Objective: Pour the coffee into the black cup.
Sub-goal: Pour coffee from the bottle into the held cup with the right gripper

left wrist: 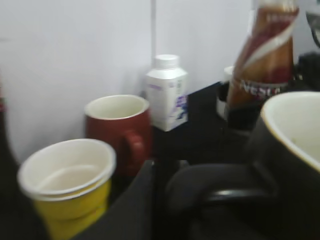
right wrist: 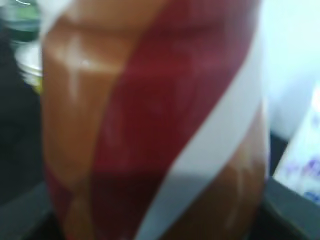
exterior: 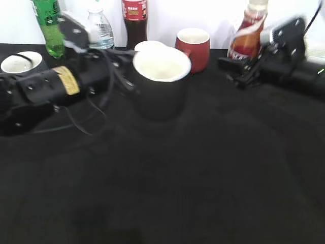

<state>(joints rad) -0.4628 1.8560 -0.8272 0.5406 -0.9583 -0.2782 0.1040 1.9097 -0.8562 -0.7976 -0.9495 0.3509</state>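
While the right gripper (exterior: pixel 238 68) sits at the base of the curvy swirl-labelled coffee bottle (exterior: pixel 247 31) by the back wall, grasp unclear, the left gripper (exterior: pixel 127 68), nearly closed, steadies the matte black white-lined cup (exterior: pixel 161 84), so lifting clear of the dark red mug (exterior: pixel 194 48) seems next.

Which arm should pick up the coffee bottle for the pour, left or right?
Right. The right hand is already at the coffee bottle, which fills the right wrist view. The left hand is over by the black cup, well placed to steady it.
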